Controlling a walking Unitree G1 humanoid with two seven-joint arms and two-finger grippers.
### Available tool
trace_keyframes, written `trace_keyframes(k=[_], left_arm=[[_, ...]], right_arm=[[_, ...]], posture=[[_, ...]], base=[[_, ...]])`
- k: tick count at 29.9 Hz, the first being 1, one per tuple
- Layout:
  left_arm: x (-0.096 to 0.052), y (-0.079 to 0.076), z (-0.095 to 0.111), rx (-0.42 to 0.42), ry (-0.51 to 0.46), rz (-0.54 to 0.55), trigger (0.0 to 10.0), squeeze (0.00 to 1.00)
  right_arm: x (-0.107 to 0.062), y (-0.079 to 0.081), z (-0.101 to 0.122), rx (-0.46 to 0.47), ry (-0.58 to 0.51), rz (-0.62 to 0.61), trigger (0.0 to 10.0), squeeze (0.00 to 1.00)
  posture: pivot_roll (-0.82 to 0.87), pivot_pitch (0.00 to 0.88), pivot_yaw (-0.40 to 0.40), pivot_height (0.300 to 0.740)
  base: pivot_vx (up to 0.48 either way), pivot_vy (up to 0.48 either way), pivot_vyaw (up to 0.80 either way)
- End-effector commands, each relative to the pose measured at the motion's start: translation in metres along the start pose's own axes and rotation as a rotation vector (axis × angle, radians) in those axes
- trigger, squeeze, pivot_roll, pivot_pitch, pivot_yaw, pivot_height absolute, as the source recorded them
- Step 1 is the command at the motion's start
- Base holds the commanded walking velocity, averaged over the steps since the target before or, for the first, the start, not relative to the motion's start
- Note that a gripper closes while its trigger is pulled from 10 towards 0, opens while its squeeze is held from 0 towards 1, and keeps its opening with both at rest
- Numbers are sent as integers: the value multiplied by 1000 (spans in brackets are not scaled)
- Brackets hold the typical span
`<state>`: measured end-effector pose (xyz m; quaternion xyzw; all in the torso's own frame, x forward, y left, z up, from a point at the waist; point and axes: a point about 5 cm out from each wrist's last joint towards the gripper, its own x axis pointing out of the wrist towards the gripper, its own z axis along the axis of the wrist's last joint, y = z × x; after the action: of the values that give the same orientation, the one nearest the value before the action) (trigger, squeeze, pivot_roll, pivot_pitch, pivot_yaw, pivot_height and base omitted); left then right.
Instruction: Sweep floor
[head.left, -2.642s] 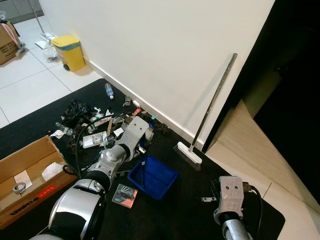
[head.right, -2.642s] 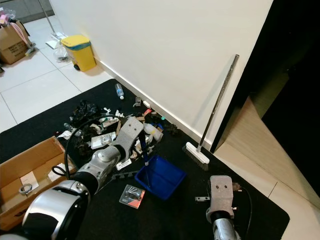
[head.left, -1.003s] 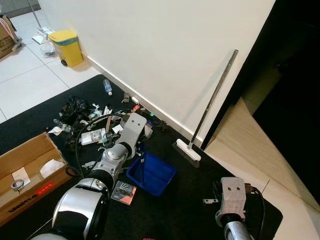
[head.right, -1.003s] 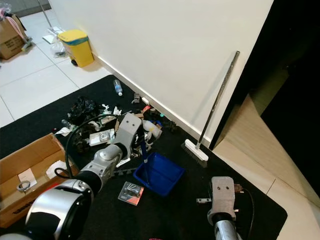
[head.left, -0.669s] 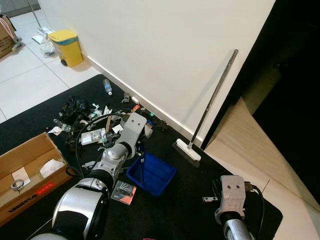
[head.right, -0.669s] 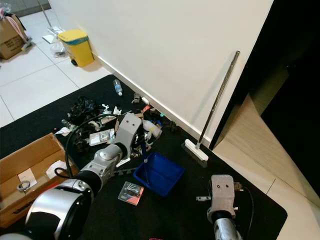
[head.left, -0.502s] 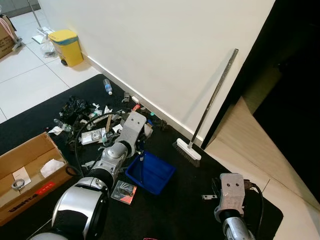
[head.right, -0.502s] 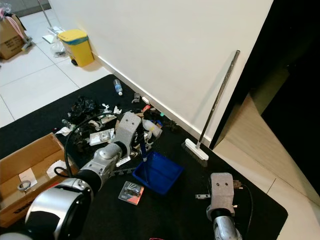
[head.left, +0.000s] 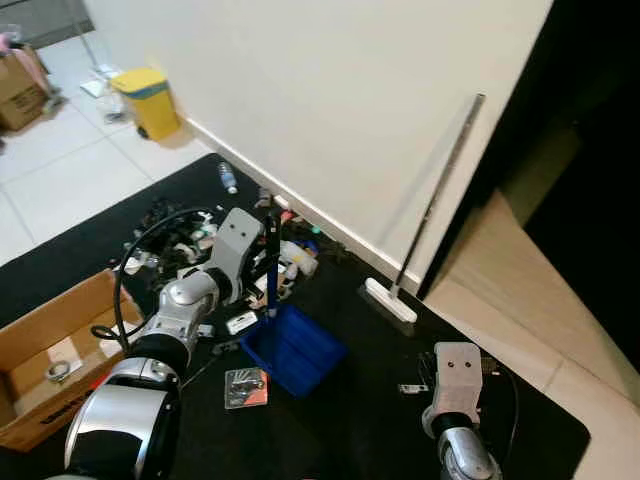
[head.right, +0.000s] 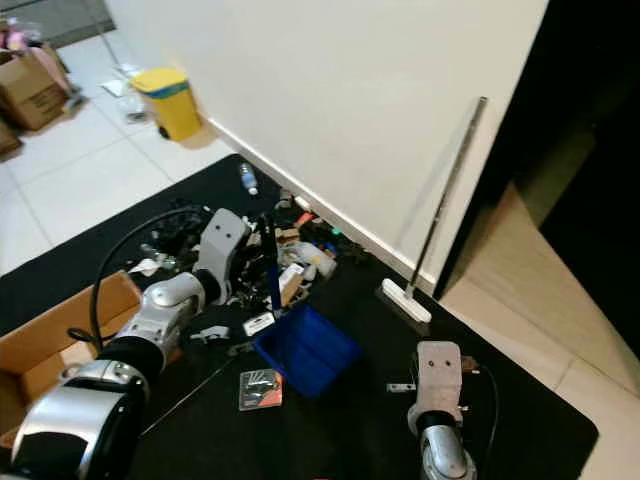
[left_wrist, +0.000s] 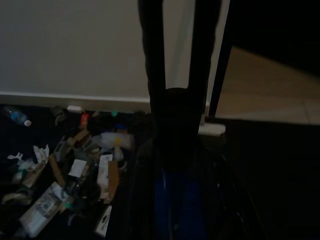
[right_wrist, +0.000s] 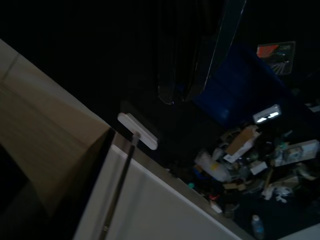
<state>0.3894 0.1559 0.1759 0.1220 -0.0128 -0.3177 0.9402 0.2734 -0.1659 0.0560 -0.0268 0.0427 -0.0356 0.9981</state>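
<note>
The left end effector (head.left: 268, 232) is clenched on the dustpan handle (head.left: 270, 270), keeping the blue dustpan (head.left: 293, 349) upright on the black mat beside the litter pile (head.right: 300, 252). Beyond the dustpan, the broom (head.left: 425, 215) leans against the wall. The right end effector (right_wrist: 175, 95) appears closed and empty.

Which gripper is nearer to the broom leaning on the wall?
Right. The right gripper hangs well away from the broom; the left gripper holds the blue dustpan's handle farther away.

Bright blurred head views, dim wrists.
</note>
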Motion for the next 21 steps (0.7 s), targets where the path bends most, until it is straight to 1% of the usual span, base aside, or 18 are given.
trace_keyframes(k=[1,3,4,5,7,8,9,12,14,15,16,17,18,19,20,21], left_arm=[[-9,7,0,-22,-21,-8,10000,0],[-13,6,-2,-89,-30,-59,10000,0],[-13,6,-2,-89,-30,-59,10000,0],[-18,1,-10,-69,1,-89,10000,0],[-20,-4,-16,31,29,-84,10000,0],[-20,-4,-16,31,29,-84,10000,0],[-20,-8,-18,70,31,-91,10000,0],[-21,-25,-20,69,-13,-158,10000,0],[-21,-39,-21,75,-49,-204,10000,0],[-21,-49,-23,84,-70,-228,10000,0],[-22,-57,-24,86,-83,-245,10000,0],[-22,-57,-24,86,-83,-245,10000,0],[-22,-64,-26,83,-85,-257,10000,0],[-22,-64,-26,83,-85,-257,10000,0],[-23,-72,-29,68,-77,-275,10000,0],[-24,-76,-31,56,-69,-286,10000,0]], right_arm=[[-6,-1,-11,2,38,-7,10000,0],[-4,-3,-10,-1,34,-11,10000,0],[-4,-3,-10,-1,34,-11,10000,0],[-3,-7,-11,-6,31,-18,10000,0],[-3,-10,-11,-10,28,-23,10000,0],[-3,-10,-11,-10,28,-23,10000,0],[-3,-11,-11,-11,27,-26,10000,0],[-2,-12,-11,-12,26,-29,10000,0],[-1,-12,-11,-12,26,-30,10000,0],[-1,-11,-11,-11,26,-30,10000,0],[-1,-11,-11,-11,25,-29,10000,0],[-1,-11,-11,-11,25,-29,10000,0],[0,-10,-11,-9,24,-30,10000,0],[0,-10,-11,-9,24,-30,10000,0],[0,-10,-11,-6,22,-33,10000,0],[0,-9,-11,-3,21,-35,10000,0]], posture=[[-83,229,106,740],[-89,217,108,740],[-89,217,108,740],[-97,201,109,740],[-97,197,109,740],[-97,197,109,740],[-94,196,106,740],[-91,196,104,740],[-85,196,102,740],[-83,196,106,740],[-83,196,106,740],[-83,196,106,740],[-84,195,108,740],[-84,195,108,740],[-86,193,115,740],[-87,190,117,740]], base=[[0,0,0],[0,0,0],[0,0,0],[0,0,0],[0,0,0],[0,0,0],[0,0,0],[0,0,0],[0,0,0],[0,0,0],[0,0,0],[0,0,0],[0,0,0],[0,0,0],[0,0,0],[0,0,0]])
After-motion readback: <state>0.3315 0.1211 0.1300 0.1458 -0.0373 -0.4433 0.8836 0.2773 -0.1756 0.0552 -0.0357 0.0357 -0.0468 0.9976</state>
